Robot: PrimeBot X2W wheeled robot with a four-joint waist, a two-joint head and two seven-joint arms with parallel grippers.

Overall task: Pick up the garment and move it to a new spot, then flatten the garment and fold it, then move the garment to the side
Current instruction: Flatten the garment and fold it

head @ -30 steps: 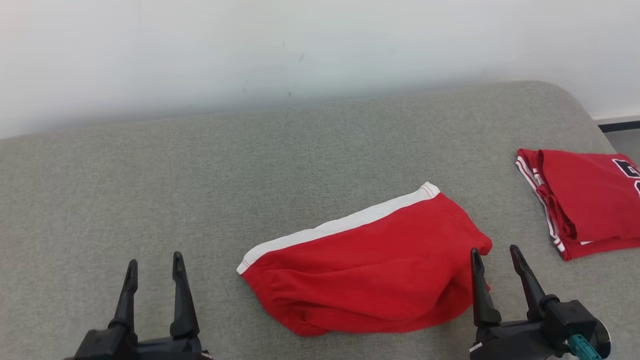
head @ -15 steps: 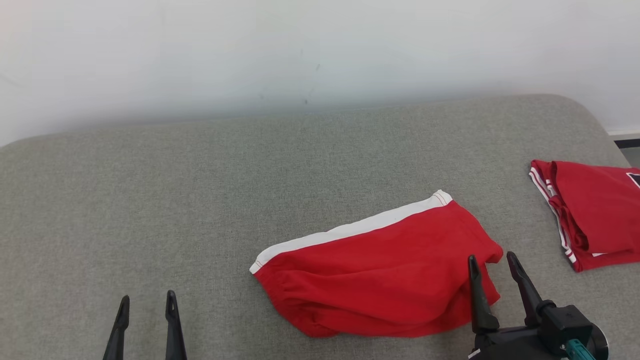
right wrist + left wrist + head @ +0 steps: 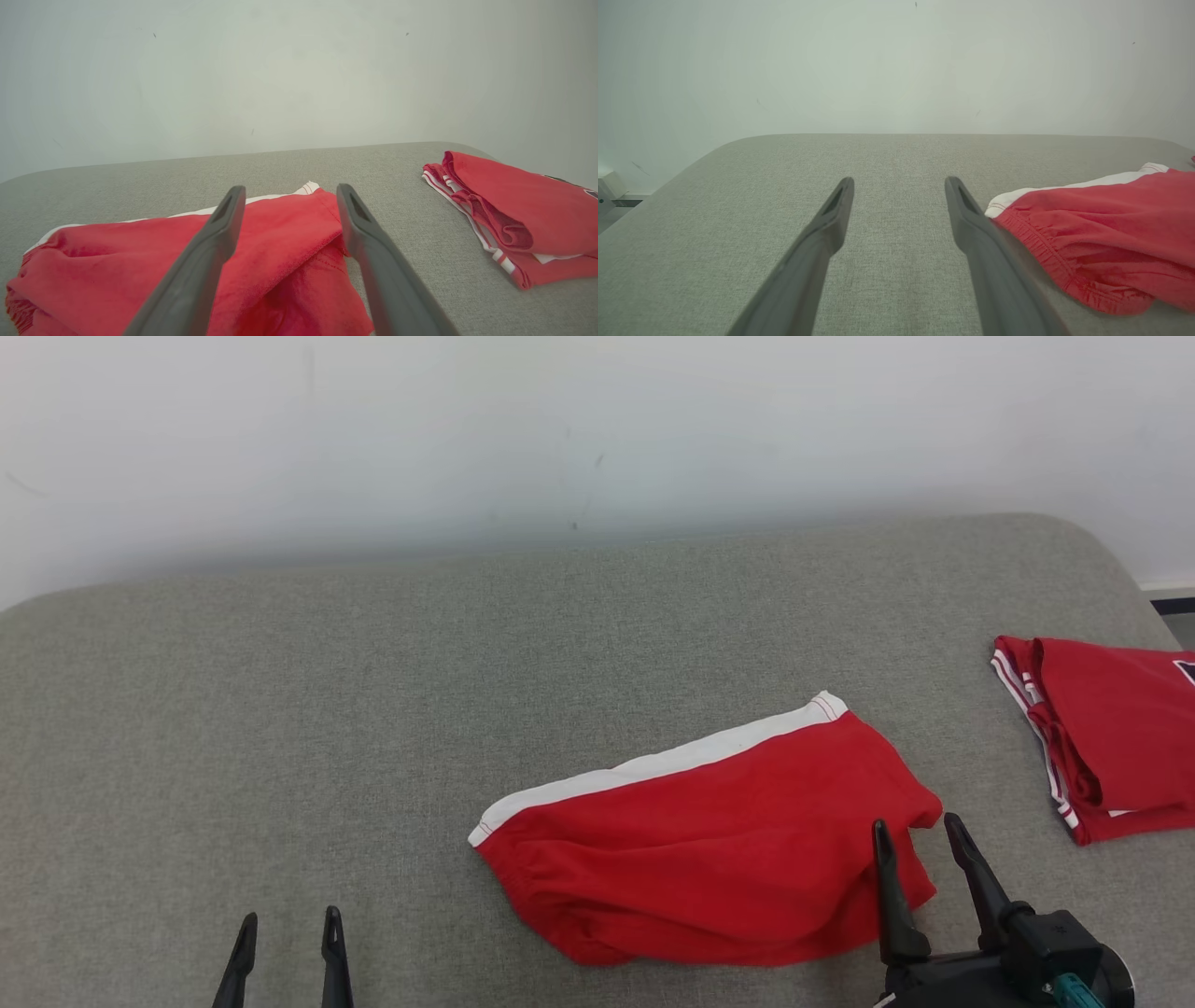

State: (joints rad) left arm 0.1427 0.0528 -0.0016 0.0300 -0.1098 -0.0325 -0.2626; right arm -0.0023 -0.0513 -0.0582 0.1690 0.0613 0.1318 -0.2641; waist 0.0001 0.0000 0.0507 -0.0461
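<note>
A folded pair of red shorts with a white stripe (image 3: 719, 840) lies on the grey padded table (image 3: 373, 709), right of centre. In the right wrist view the shorts (image 3: 163, 261) spread under and left of the fingers. My right gripper (image 3: 917, 833) is open at the shorts' right end, its left finger over the cloth, holding nothing. My left gripper (image 3: 288, 929) is open at the bottom left, well apart from the shorts. In the left wrist view the shorts' elastic waistband end (image 3: 1092, 238) lies just right of the right finger (image 3: 976, 233).
A second folded red garment with white stripes (image 3: 1102, 737) rests at the table's right edge, also in the right wrist view (image 3: 514, 214). A pale wall (image 3: 560, 429) rises behind the table. Bare grey surface stretches across the left and back.
The camera has shifted, so the whole scene sits lower and to the right. My left gripper has drawn back toward the bottom edge. The shorts and right gripper keep their relation.
</note>
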